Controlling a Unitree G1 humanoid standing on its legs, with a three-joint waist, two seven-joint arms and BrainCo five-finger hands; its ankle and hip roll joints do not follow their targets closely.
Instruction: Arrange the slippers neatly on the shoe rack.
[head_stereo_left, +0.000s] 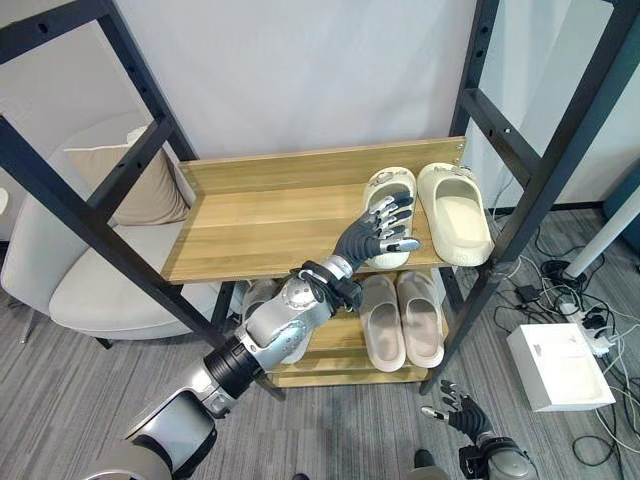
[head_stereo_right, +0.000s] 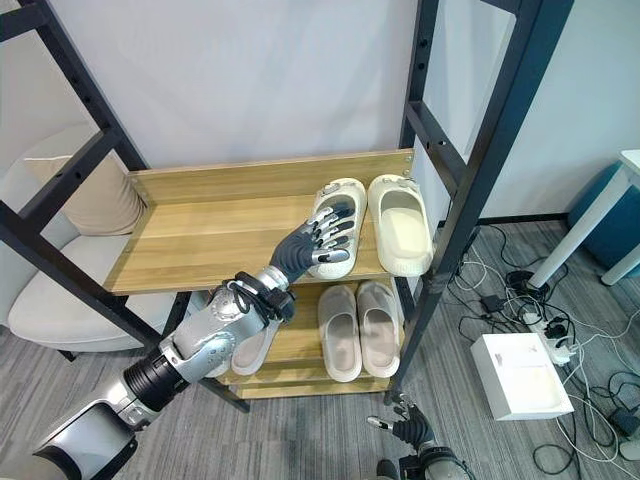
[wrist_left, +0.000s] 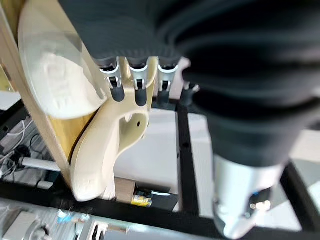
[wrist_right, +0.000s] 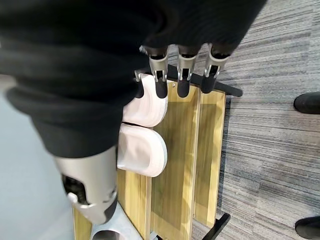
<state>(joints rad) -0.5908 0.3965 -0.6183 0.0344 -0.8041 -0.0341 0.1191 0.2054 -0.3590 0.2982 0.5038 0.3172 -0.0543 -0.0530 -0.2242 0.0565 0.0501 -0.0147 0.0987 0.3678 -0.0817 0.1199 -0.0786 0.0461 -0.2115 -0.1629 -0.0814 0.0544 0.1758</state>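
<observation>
A: Item one, the shoe rack (head_stereo_left: 250, 225)?
B: Wooden shelves in a black metal frame. Upper shelf and lower shelf (head_stereo_left: 340, 362) both visible in the eye views.

A: Upper shelf contents?
B: Two cream slippers at its right end, side by side, toes toward the back wall. The right cream slipper (head_stereo_left: 455, 212) lies flat, sole down. The left cream slipper (head_stereo_left: 388, 205) lies just beside it, partly covered by the left robot hand (head_stereo_left: 380, 232).

A: State of that robot hand?
B: Fingers (head_stereo_right: 335, 222) fairly straight and spread, resting on top of the left cream slipper. Nothing is curled round it. In the left wrist view the dark fingertips (wrist_left: 141, 95) meet the slipper's cream upper.

A: Lower shelf?
B: A pair of pale pink slippers (head_stereo_left: 402, 318), side by side, toes toward the back wall. One more light slipper (head_stereo_left: 262, 300) sits to their left, mostly hidden behind the left arm.

A: The right robot hand (head_stereo_left: 457, 410)?
B: Low, over the grey carpet in front of the rack's right post, fingers spread loosely, holding nothing.

A: Surroundings?
B: A light armchair (head_stereo_left: 95, 270) with a beige cushion (head_stereo_left: 130, 185) left of the rack; a white box (head_stereo_left: 560, 365) and a tangle of cables (head_stereo_left: 570, 300) on the floor at right.
</observation>
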